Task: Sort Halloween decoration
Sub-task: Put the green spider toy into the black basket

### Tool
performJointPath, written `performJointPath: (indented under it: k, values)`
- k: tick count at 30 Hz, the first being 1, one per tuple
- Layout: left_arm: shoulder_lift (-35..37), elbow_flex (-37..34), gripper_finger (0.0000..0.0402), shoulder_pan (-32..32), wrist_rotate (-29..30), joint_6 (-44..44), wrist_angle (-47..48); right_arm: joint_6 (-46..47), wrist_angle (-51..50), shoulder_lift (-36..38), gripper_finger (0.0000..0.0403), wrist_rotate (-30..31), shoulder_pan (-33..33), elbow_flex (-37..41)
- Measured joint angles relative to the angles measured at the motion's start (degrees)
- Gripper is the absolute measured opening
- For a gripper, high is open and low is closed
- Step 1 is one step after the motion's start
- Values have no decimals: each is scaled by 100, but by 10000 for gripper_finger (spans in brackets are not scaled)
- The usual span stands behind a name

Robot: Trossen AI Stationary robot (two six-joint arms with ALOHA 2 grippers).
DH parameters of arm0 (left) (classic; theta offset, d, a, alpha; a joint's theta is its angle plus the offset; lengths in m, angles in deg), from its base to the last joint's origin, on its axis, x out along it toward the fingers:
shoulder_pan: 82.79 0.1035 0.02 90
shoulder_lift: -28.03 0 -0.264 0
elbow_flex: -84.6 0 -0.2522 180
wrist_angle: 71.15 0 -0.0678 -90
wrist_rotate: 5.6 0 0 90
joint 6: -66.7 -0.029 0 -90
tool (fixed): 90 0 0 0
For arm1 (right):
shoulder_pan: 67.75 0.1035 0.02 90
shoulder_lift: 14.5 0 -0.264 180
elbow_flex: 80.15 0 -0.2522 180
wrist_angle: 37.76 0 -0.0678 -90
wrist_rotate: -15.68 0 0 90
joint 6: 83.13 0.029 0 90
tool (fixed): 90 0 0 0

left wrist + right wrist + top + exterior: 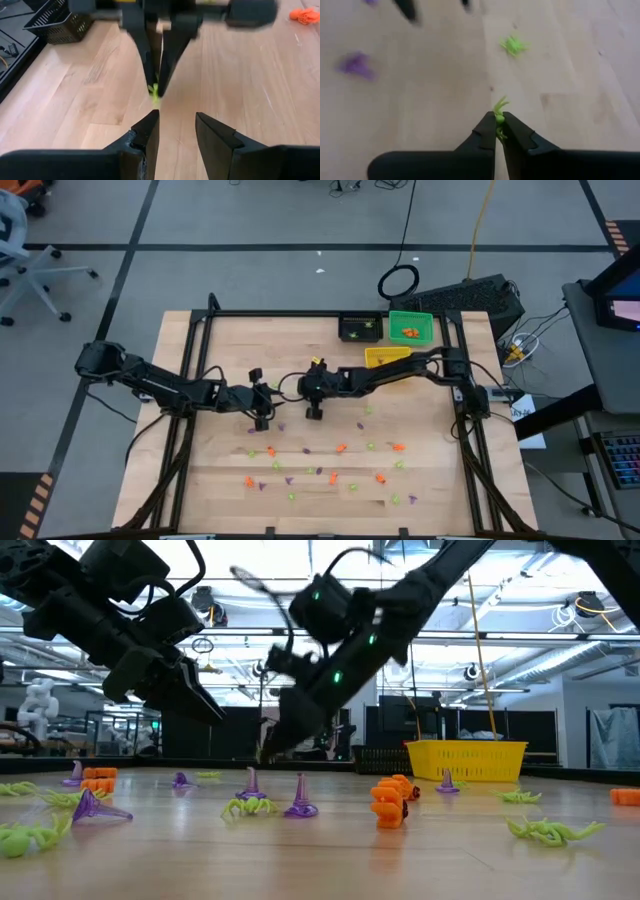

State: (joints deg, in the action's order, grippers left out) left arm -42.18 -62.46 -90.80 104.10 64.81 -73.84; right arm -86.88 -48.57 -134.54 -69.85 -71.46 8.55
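Robotics lab: wooden counter [220, 480] in a black frame, open hall behind (ceiling strip lights [520, 615], taped grey floor [250, 220]), office chair [25, 265].

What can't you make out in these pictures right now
- Green trinket in the right gripper: mostly hidden between its fingers, right wrist view.
- Black bin contents: too small, high view.
- Purple trinket: shape blurred, right wrist view.
- Left gripper: base cut off by the picture's edge.
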Motion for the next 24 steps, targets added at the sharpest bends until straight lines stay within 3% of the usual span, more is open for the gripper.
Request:
performJointPath:
  k: [8,14,18,24]
  values:
    - [0,2,128,0,-2,7,4,-36,-946,797,2,-633,113,28]
    - [0,2,128,0,-40,53,0,-23,-622,1618,2,-1059,199,686]
    - [0,2,128,0,-62,117,-18,274,435,2266,2,-1062,206,1569]
    - [0,2,128,0,-83,140,-191,734,3022,2829,2,-900,207,3010]
